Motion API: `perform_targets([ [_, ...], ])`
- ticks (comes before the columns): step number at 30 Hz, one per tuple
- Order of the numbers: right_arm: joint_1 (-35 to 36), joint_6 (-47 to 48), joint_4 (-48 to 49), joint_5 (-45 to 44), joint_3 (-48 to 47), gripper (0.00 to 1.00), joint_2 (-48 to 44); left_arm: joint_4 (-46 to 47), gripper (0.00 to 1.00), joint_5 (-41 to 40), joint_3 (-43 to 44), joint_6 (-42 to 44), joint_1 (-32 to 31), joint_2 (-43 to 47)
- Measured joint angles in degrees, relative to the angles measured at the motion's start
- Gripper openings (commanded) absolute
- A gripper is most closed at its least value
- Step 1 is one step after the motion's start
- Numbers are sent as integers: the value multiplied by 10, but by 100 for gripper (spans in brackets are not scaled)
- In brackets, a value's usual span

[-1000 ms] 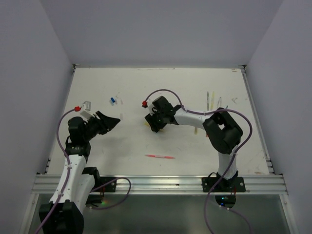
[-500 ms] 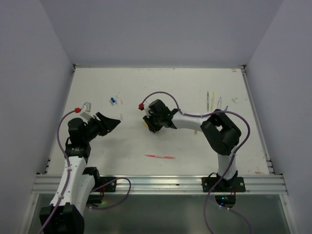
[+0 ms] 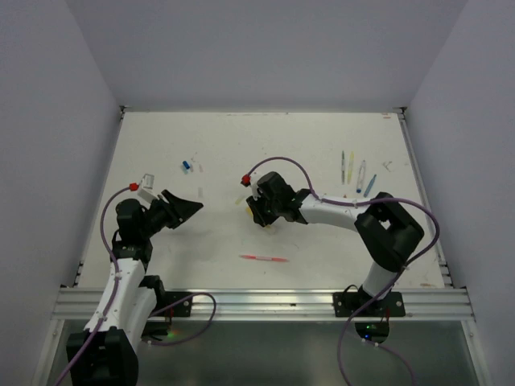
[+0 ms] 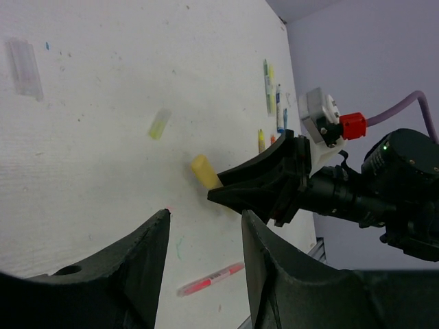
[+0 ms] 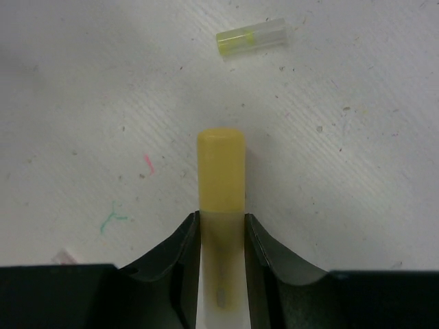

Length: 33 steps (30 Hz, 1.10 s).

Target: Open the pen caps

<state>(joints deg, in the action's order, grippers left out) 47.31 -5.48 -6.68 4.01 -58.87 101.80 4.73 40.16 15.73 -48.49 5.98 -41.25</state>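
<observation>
**Yellow pen gripped by the right arm, cap not yet pulled**

The yellow pen (image 5: 220,271) is clamped by its body in the right gripper (image 5: 221,223), whose jaws are narrowed onto the barrel from both sides. The yellow cap (image 5: 221,171) is seated on the pen and juts out clear of the fingertips, low over the table (image 3: 322,129). Whether it is touching the surface cannot be told.

The left gripper (image 4: 206,219) is to the left of the yellow pen and apart from it. Its jaws are parted and nothing is held between them. In its wrist view it is turned toward the capped end.

A loose yellow-green and clear cap (image 5: 250,38) lies just beyond the pen's tip, not touching it. A pink pen (image 3: 264,258) lies nearer the arm bases than the yellow pen. A row of further pens (image 3: 351,167) lies well to its right.

The step in hand is judged to be the presenting of a capped pen for uncapping. The next move would call for the left gripper to be brought along the pen's axis. It would be closed on the exposed cap only, then drawn straight away while the barrel is held fast. Little cap length is offered, so a skewed approach could slip off or bend the pen.
</observation>
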Motion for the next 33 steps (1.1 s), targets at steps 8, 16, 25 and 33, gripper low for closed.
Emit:
perform_targets([
  [8,11,-48,11,14,20,0,-102,64,55,-4,-12,-34,-31,-4],
  [16,53,-81,22,21,37,0,-111,119,58,-43,-12,-60,-127,-50],
  [25,86,-102,35,21,45,0,-116,151,59,-79,-12,-71,-167,-74],
  [33,105,-110,39,16,38,0,-116,154,59,-104,-12,-71,-196,-94],
])
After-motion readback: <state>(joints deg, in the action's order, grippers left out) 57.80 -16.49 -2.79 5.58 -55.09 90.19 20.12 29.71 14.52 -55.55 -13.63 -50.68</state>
